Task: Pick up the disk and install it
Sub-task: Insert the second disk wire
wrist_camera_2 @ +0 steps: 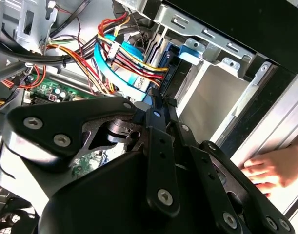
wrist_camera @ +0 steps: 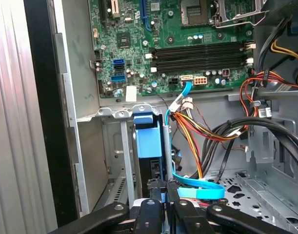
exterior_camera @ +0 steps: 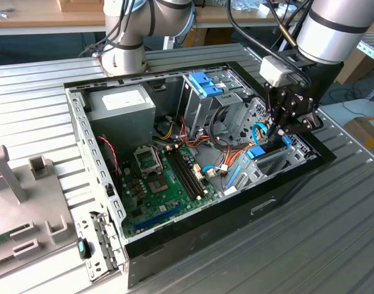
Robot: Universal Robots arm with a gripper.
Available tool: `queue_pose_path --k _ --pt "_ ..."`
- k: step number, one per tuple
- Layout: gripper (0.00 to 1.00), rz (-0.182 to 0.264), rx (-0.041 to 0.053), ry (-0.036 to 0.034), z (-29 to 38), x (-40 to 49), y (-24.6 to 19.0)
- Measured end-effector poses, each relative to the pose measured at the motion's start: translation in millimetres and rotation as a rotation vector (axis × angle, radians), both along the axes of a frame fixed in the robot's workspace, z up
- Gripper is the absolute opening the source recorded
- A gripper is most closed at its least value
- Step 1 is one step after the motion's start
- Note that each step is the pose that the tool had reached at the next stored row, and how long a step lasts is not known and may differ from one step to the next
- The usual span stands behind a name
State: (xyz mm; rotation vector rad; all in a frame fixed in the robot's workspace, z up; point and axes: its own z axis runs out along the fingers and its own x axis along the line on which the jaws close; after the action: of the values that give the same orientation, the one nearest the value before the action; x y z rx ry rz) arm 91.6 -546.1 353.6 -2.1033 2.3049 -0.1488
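— How was the gripper (exterior_camera: 282, 130) set?

— Its fingers (wrist_camera: 156, 195) were drawn close, pinching the top edge of the disk (wrist_camera: 149, 141). In the exterior view it hung low inside the computer case (exterior_camera: 193, 226), at the case's three o'clock end.

— And the disk itself?

— It stood on edge in a narrow metal bay, partly sunk between the bay's walls. In the first wrist view its light-blue rail frame faced the camera, with the dark body under it.

— What lay just beside?

— A flat blue data cable (wrist_camera: 197, 187) curled beside the bay. A bundle of red, orange and yellow wires (wrist_camera: 202, 131) ran past near it.

— Farther out?

— In the exterior view, reckoned from the gripper, the green motherboard (exterior_camera: 162, 177) lay at eight o'clock on the case floor. The blue-tabbed drive cage (exterior_camera: 208, 86) stood upright at ten o'clock. The grey power-supply box (exterior_camera: 122, 104) sat at nine o'clock, against the far wall.

— Anything outside the case?

— The case rested on a ribbed metal table (exterior_camera: 297, 245). A grey fixture (exterior_camera: 15, 202) stood well apart toward eight o'clock. In the second wrist view a person's hand (wrist_camera_2: 278, 165) rested just outside the case's black wall.
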Motion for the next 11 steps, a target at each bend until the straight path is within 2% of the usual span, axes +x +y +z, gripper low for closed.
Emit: queue_pose_path --k 2,7,8,9,11 --pt "0.16 0.001 -0.0004 0.0 -3.1 0.1 0.0" --pt "0.16 0.001 -0.0006 0.0 -5.0 0.1 -1.1" --pt "0.16 0.001 -0.0006 0.0 -7.0 0.2 -1.8" --pt "0.16 0.002 0.0107 0.0 -8.5 0.2 -3.8" --pt "0.16 0.002 0.0122 0.0 -7.1 0.2 -3.8"
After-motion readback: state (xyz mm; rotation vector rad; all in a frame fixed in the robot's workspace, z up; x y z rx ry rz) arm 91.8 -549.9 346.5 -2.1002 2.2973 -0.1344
